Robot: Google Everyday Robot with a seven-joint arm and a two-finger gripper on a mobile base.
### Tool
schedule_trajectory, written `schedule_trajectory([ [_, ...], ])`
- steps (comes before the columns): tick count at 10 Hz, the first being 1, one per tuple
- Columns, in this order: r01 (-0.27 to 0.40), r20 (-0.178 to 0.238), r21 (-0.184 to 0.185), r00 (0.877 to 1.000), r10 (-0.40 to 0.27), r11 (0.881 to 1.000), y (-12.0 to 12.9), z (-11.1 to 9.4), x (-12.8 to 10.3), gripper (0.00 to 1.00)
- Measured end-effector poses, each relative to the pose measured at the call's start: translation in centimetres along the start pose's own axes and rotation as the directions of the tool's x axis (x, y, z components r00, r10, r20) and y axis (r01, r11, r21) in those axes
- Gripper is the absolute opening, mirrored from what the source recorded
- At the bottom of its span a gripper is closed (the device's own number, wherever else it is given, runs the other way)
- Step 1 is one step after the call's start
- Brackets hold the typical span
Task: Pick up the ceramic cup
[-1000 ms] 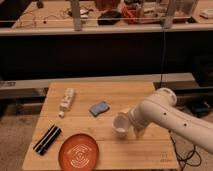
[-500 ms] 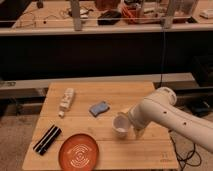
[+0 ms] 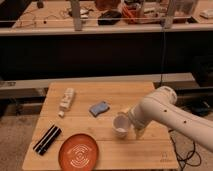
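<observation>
The ceramic cup is small, white and round, with its wide rim facing up. It sits on the wooden table right of centre. My gripper is at the end of the white arm that comes in from the right. It is close to the cup in view, well above the table.
An orange plate lies at the front, left of the cup. A blue object lies behind and left of the cup. A white bottle-like object lies at the back left, and a black flat object at the front left. A dark bench stands behind the table.
</observation>
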Motion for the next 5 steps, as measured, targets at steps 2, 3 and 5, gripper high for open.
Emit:
schedule_trajectory([
  [2,0.006,0.003,-0.002,1.000,-0.006,1.000,-0.07,0.11,0.06,0.80],
  [3,0.006,0.004,-0.004,1.000,-0.006,1.000,0.01,0.13,0.19,0.80],
  [5,0.012,0.009,-0.011,1.000,-0.012,1.000,-0.02,0.50,0.32,0.80],
])
